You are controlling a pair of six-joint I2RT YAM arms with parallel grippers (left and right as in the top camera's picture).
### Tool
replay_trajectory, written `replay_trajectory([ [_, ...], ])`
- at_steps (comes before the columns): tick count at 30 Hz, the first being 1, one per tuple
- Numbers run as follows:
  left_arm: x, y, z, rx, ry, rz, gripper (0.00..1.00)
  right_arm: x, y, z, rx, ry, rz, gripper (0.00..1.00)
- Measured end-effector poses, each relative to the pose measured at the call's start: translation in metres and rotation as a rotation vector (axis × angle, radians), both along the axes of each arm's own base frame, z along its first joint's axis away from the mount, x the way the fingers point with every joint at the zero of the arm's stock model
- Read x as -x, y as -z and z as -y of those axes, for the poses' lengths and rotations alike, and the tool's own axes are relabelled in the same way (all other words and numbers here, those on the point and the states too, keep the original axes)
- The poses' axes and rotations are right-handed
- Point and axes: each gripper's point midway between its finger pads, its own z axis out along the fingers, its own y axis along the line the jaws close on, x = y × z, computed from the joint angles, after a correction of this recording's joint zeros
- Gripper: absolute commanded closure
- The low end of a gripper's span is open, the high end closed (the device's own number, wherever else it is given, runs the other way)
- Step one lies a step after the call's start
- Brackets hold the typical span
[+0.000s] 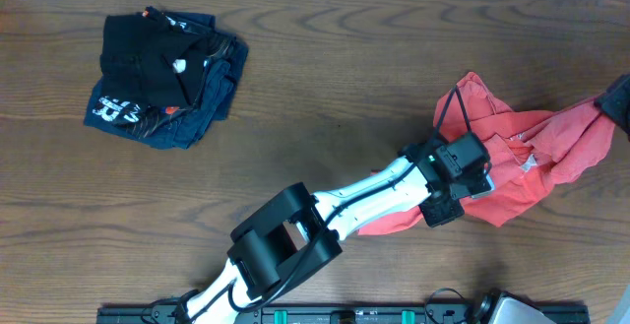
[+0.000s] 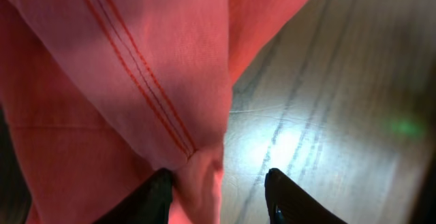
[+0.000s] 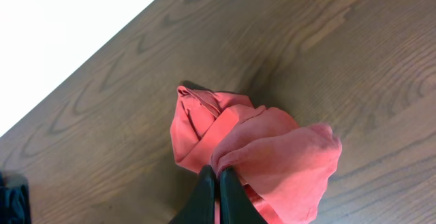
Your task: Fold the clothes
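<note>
The coral-red T-shirt (image 1: pixel 527 152) is bunched at the right side of the table (image 1: pixel 345 97), with its right end drawn toward the right edge of the overhead view. Bare wood lies open to its left and above it. The folded dark garments (image 1: pixel 162 78) are set well apart, at the upper left. The left arm (image 1: pixel 364 201) is stretched diagonally from the near edge to the shirt's lower left part. The left gripper (image 2: pixel 218 183) is held with fingers apart, a stitched fold hanging between them. The right gripper (image 3: pixel 218 186) is closed, with cloth pinched at its tips.
</note>
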Motion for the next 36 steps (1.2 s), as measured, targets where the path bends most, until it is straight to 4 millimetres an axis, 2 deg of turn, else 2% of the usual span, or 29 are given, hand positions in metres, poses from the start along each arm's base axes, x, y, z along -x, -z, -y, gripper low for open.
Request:
replay_trajectory([
  [2,-0.001,0.002,0.001,-0.006,-0.002,0.016,0.67,0.000,0.000,0.000,0.000,0.000,0.000,0.99],
  [5,-0.004,0.004,0.002,-0.007,-0.005,0.038,0.81,0.000,0.000,0.000,-0.001,0.000,0.000,0.99],
  [6,-0.006,0.005,0.002,-0.011,-0.003,0.043,0.92,0.000,0.000,0.000,-0.001,0.000,0.000,0.99],
  [10,-0.010,0.014,-0.003,-0.045,-0.012,0.065,0.94,0.000,0.000,0.000,-0.001,0.000,0.000,0.99],
  [12,-0.011,0.018,-0.012,-0.087,-0.020,0.076,0.93,0.000,0.000,0.000,0.000,0.000,0.001,0.99],
  [15,-0.010,0.019,-0.038,-0.206,-0.031,0.083,0.94,-0.001,-0.001,0.000,0.001,0.000,0.004,0.99],
  [17,-0.013,0.012,-0.059,-0.283,-0.046,0.103,0.94,-0.002,-0.002,0.001,0.004,-0.001,0.011,0.99],
  [20,-0.028,-0.020,-0.083,-0.319,-0.092,0.163,0.94,-0.005,-0.005,0.002,0.011,-0.001,0.026,0.99],
  [23,-0.051,-0.078,-0.101,-0.235,-0.173,0.225,0.92,-0.005,-0.005,0.002,0.012,-0.001,0.028,0.99],
  [25,-0.063,-0.124,-0.106,-0.111,-0.224,0.247,0.83,-0.005,-0.005,0.002,0.012,-0.001,0.028,0.99],
  [26,-0.067,-0.145,-0.104,-0.037,-0.242,0.247,0.75,-0.005,-0.005,0.002,0.012,-0.001,0.028,0.99],
  [28,-0.068,-0.173,-0.096,0.075,-0.238,0.249,0.61,-0.005,-0.005,0.002,0.012,-0.001,0.028,0.99],
  [29,-0.065,-0.181,-0.087,0.125,-0.230,0.241,0.56,-0.005,-0.005,0.002,0.012,-0.001,0.028,0.99],
  [30,-0.062,-0.183,-0.079,0.156,-0.214,0.232,0.50,-0.005,-0.005,0.002,0.012,-0.001,0.028,0.99],
  [32,-0.051,-0.172,-0.059,0.190,-0.181,0.198,0.45,-0.005,-0.005,0.002,0.011,-0.001,0.026,0.99],
  [33,-0.044,-0.159,-0.049,0.184,-0.163,0.171,0.44,-0.004,-0.004,0.002,0.010,-0.001,0.024,0.99],
  [36,-0.021,-0.102,-0.028,0.108,-0.106,0.086,0.44,-0.004,-0.004,0.002,0.009,-0.001,0.022,0.99],
])
